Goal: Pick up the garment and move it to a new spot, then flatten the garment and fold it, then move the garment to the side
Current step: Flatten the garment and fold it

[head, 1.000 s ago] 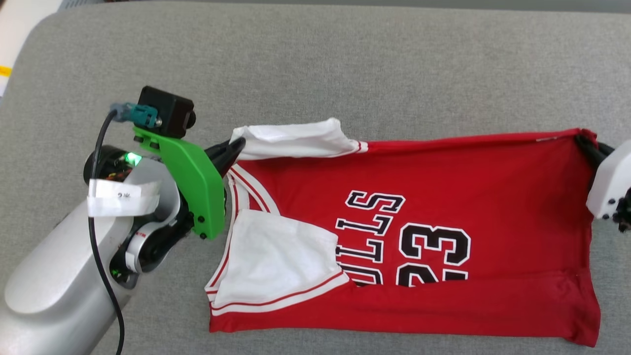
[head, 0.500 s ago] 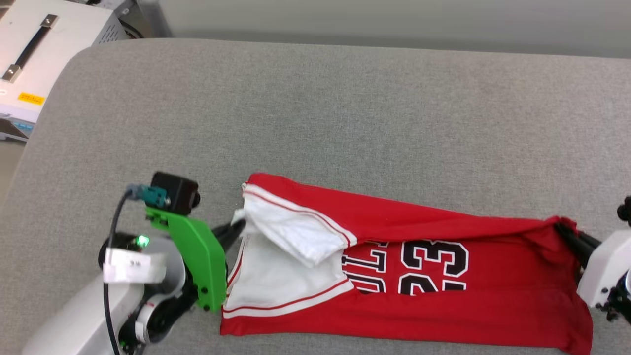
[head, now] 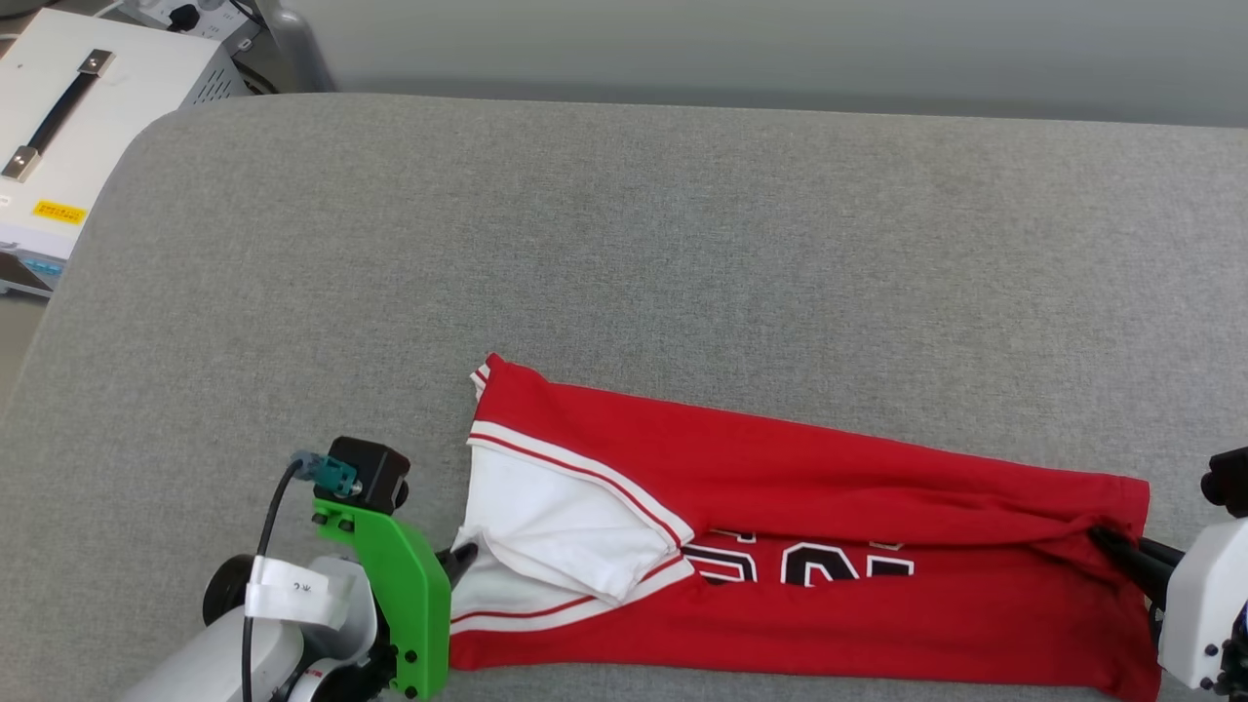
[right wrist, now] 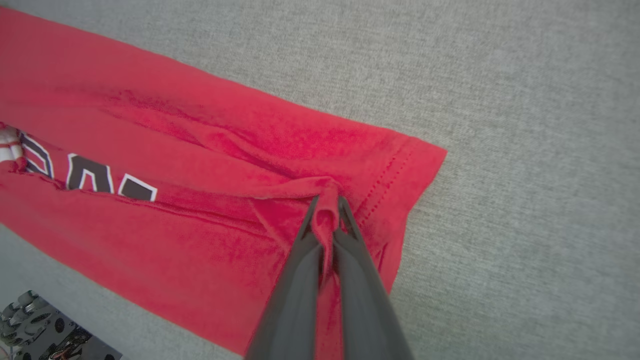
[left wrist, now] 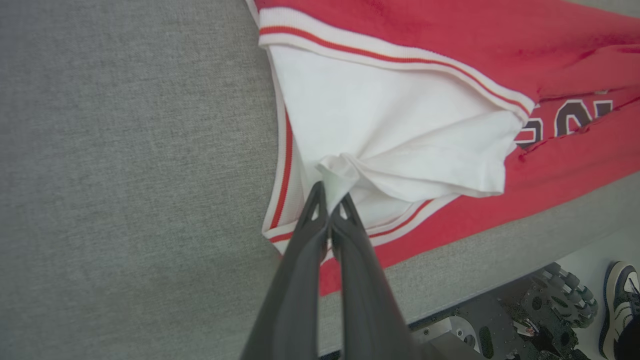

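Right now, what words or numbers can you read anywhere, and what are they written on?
Nothing reads whole.
On the red T-shirt: dark white-edged print, mostly hidden under the fold, only unreadable slivers.
On the white tape tag round the left arm: a small handwritten mark, too blurred to read.
On the yellow sticker of the white case: too small to read.

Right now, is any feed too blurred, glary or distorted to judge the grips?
Head view: even light, sharp, no glare on the garment. Left wrist view: white sleeve bright but not washed out. Right wrist view: crisp, soft shadows in the folds by the jaws.
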